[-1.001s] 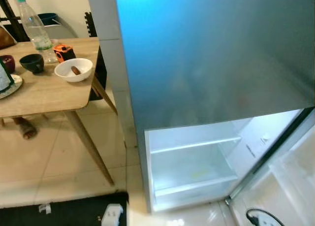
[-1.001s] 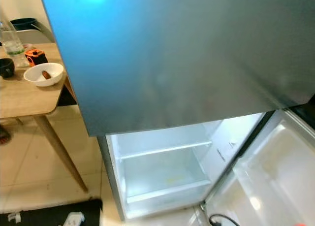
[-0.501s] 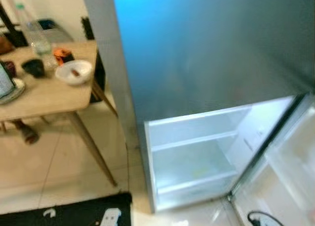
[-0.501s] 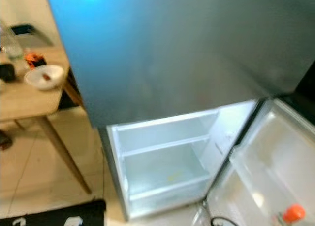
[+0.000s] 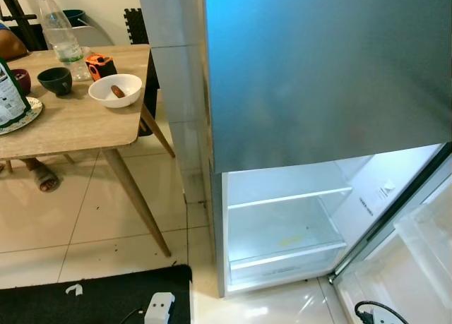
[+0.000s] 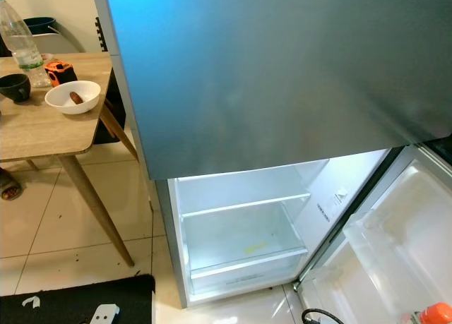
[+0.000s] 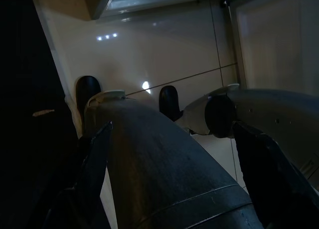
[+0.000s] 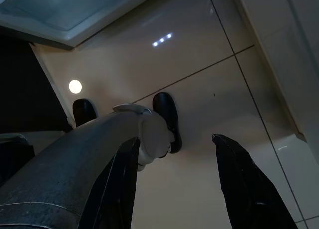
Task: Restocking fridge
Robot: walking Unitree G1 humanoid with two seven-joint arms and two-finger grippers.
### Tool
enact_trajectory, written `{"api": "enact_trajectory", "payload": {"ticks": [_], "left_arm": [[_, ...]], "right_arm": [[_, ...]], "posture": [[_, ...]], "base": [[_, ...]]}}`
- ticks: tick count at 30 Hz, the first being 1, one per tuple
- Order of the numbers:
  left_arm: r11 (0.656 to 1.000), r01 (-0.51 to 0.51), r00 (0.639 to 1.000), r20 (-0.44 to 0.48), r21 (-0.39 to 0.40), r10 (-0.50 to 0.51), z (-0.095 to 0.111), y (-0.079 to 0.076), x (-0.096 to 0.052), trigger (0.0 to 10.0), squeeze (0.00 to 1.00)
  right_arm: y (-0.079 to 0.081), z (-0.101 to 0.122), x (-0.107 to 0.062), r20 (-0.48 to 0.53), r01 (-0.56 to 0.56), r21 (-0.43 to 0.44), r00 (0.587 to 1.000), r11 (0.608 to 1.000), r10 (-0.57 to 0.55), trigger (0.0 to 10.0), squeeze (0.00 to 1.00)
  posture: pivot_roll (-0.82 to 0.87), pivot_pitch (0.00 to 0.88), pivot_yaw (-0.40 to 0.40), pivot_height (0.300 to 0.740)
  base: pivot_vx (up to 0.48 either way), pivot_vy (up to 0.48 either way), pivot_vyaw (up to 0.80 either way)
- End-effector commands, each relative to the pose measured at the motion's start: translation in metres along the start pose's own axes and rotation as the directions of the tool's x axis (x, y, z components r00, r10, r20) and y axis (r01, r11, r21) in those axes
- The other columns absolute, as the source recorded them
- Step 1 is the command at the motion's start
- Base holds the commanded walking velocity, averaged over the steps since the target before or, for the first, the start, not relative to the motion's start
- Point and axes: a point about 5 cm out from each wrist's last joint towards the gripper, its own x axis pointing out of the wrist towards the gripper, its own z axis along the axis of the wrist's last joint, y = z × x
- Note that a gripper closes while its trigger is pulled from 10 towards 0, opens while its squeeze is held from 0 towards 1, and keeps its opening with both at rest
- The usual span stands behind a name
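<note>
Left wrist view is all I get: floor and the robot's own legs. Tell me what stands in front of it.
Observer: A fridge, its lower compartment open and lit.
Operator: Describe the door.
Observer: The open door hangs at the robot's right, with an orange-capped bottle in its bin.
Operator: Now the left side.
Observer: A wooden table carries a white bowl and a water bottle.

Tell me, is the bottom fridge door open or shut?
Open: the lit white lower fridge compartment shows bare shelves, its door swung aside.
</note>
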Motion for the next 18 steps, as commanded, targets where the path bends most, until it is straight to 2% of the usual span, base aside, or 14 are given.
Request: {"api": "enact_trajectory", "payload": {"ticks": [1, 6, 9, 18], "left_arm": [[1.0, -0.012, 0.999, -0.042, -0.025, 0.011, -0.013, -0.001, -0.001, 10.0, 0.0], [0.999, -0.031, 0.999, -0.041, -0.015, 0.031, -0.012, 0.0, -0.001, 10.0, 0.0], [0.996, -0.086, 0.995, -0.062, -0.027, 0.084, -0.017, 0.002, -0.002, 10.0, 0.0], [0.988, -0.134, 0.987, -0.101, -0.071, 0.126, -0.031, 0.003, -0.006, 10.0, 0.0]], "right_arm": [[-0.002, -0.002, -0.001, -0.008, 0.006, -0.011, 1.0, 1.0, -0.006, 10.0, 0.0], [-0.002, -0.001, -0.001, -0.007, 0.006, -0.013, 1.0, 1.0, -0.006, 10.0, 0.0], [-0.001, 0.0, 0.0, -0.007, 0.006, -0.018, 1.0, 1.0, -0.006, 10.0, 0.0], [0.002, 0.002, 0.001, -0.006, 0.0, -0.022, 1.0, 1.0, 0.0, 10.0, 0.0]], "posture": [[-0.07, 0.068, -0.045, 0.74], [-0.07, 0.067, -0.045, 0.74], [-0.07, 0.063, -0.045, 0.74], [-0.07, 0.063, -0.047, 0.74]], "base": [[0.0, 0.0, 0.0], [0.0, 0.0, 0.0], [0.0, 0.0, 0.0], [-0.371, 0.0, 0.0]]}}
